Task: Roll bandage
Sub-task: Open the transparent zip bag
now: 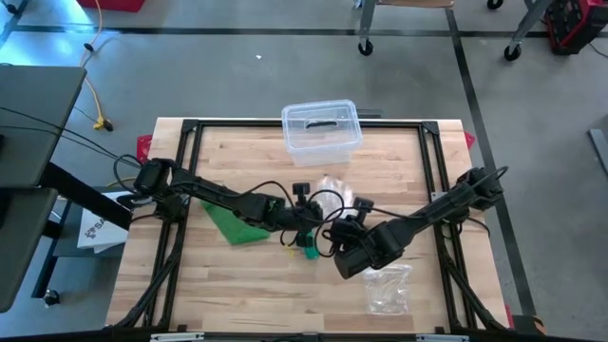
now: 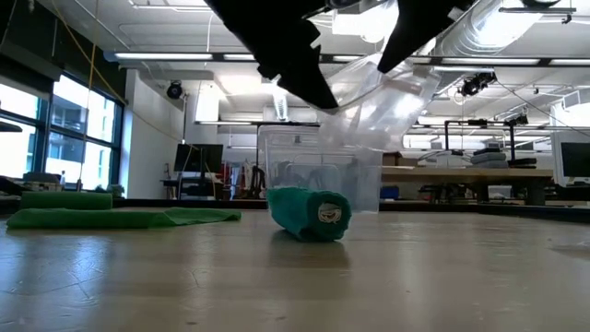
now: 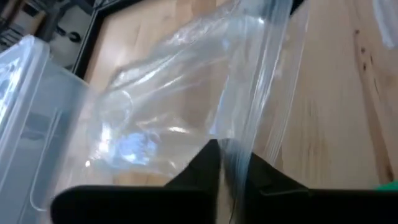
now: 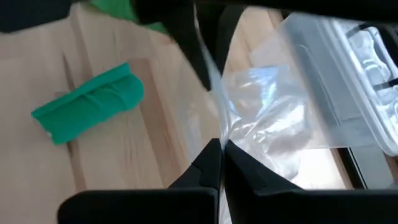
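Both grippers pinch one clear plastic bag [image 4: 273, 118] held up over the middle of the wooden table [image 1: 237, 294]: the left gripper [image 3: 225, 163] has its fingers closed on the bag's edge, and the right gripper [image 4: 221, 155] is clamped on it too. Beneath them the rolled green bandage [image 4: 87, 102] lies on the tabletop (a flat green cloth [image 1: 231, 224] lies off to the left), with a clear lidded container [image 1: 321, 128] at the table's far edge

No text, label or number can be read in full on anything here.
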{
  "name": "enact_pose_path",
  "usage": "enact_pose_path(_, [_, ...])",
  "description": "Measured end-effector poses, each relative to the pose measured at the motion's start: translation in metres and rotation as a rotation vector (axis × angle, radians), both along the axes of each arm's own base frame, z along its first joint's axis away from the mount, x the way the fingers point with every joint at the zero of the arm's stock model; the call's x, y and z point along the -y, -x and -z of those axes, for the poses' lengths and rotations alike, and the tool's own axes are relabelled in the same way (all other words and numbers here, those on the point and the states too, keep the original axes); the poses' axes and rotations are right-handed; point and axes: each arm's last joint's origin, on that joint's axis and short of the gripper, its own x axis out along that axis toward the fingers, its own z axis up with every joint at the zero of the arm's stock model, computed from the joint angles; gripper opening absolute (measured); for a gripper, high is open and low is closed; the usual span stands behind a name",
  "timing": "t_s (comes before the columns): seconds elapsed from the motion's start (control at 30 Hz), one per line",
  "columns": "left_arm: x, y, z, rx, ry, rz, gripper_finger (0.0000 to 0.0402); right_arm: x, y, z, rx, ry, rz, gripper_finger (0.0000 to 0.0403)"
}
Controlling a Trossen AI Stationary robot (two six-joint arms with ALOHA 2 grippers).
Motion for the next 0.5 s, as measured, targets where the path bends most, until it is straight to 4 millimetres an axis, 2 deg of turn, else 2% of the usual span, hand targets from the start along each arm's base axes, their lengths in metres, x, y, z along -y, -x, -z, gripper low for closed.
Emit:
enact_pose_path(0.23, [-0.001, 0.005, 0.004, -0.020, 0.058, -0.083, 0.0002, -0.002, -0.004, 0.012, -0.019, 0.022, 0.022, 0.0014])
enact_pose_path(0.43, [-0.008, 0.020, 0.031, -0.060, 0.080, -0.232, 0.0001, -0.007, 0.013, 0.003, 0.001, -0.012, 0.080, 0.0095])
enact_pose_path(0.5, [-0.010, 0.026, 0.042, -0.070, 0.114, -0.274, 0.0001, -0.015, 0.021, 0.000, 0.004, -0.021, 0.063, 0.0122])
